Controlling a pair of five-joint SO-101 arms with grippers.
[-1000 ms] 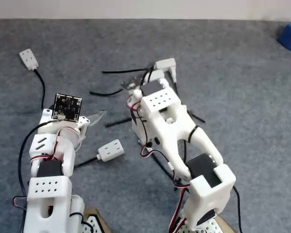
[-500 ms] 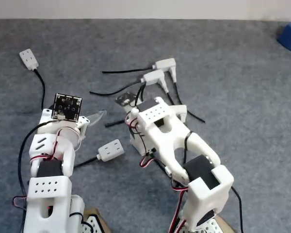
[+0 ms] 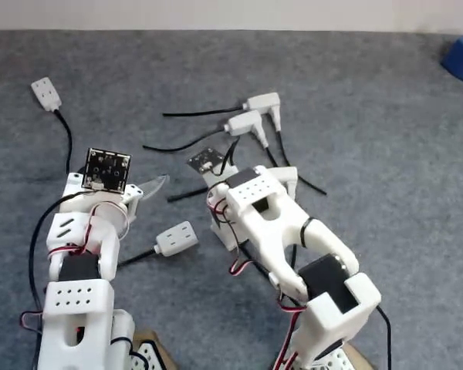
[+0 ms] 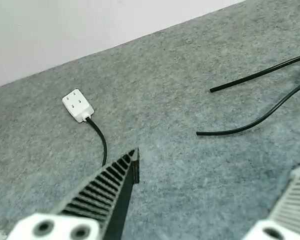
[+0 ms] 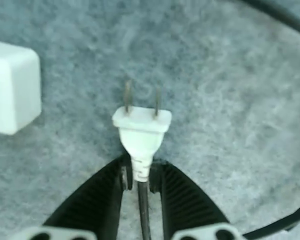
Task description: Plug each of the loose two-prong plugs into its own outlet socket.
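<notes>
The right hand (image 5: 141, 167) is closed on the plug (image 5: 141, 127). It grips the narrow neck where the cord enters, not the body, and both prongs point away from the hand over the table (image 3: 386, 154). The near socket (image 5: 10, 95) lies at the left edge of the right wrist view, close to the plug but off to one side of the prongs. It is judged to be the socket lying between the two arms, lower centre-left in the high view. The left hand (image 4: 217, 160) is open and empty, at the left of the high view. It faces the far socket (image 4: 78, 105), which lies well apart from it at the upper left. Two more corded sockets, each with a plug already in it, lie at the upper centre of the high view. Hazards from here:

- A neck grip gives little hold against push-back, so the plug may pivot or slide rearward between the fingers when the prongs meet resistance.
- The prongs are not lined up with the near socket, so an uncorrected approach would strike its casing.
- Nothing restrains the near socket, so insertion force may simply push it across the table.
- Loose cords near the right arm may snag and drag the plug off line.
</notes>
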